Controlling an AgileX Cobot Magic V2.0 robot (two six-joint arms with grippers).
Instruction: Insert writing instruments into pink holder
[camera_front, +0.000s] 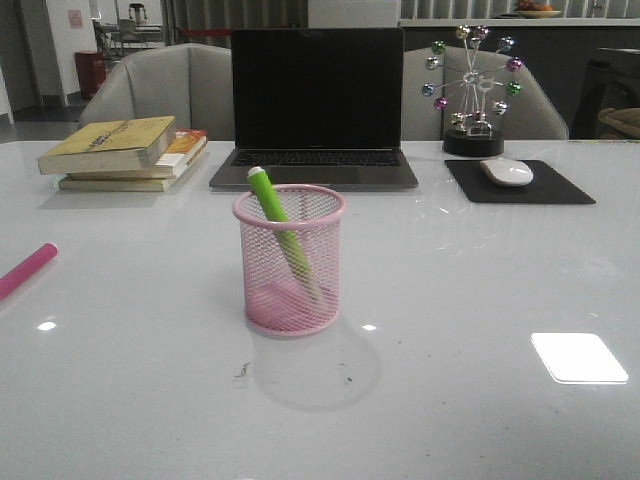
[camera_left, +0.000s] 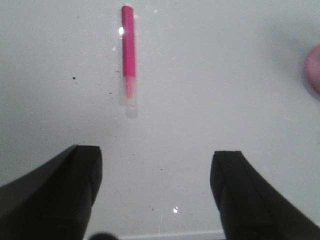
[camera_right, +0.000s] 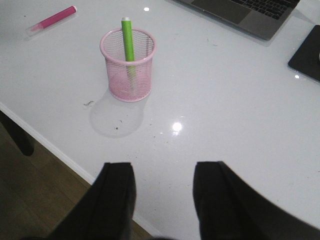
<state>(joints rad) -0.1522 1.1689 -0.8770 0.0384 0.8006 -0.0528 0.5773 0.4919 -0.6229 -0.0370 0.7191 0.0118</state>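
The pink holder (camera_front: 290, 262) stands upright mid-table, and the right wrist view shows the same holder (camera_right: 128, 72). The green marker (camera_front: 280, 226) leans inside it, white end up; that green marker (camera_right: 128, 40) pokes above the rim. The magenta marker (camera_front: 26, 270) lies flat at the table's left edge; the left wrist view shows this magenta marker (camera_left: 129, 50) ahead of my left gripper (camera_left: 156, 156), which is open and empty. My right gripper (camera_right: 164, 170) hovers open and empty over the table's near edge, apart from the holder. Neither gripper shows in the front view.
A laptop (camera_front: 317, 110) sits behind the holder, stacked books (camera_front: 125, 152) at back left, a mouse (camera_front: 507, 171) on a black pad (camera_front: 520, 183) and a ball ornament (camera_front: 473, 90) at back right. The table edge (camera_right: 50, 145) drops to the floor near my right gripper.
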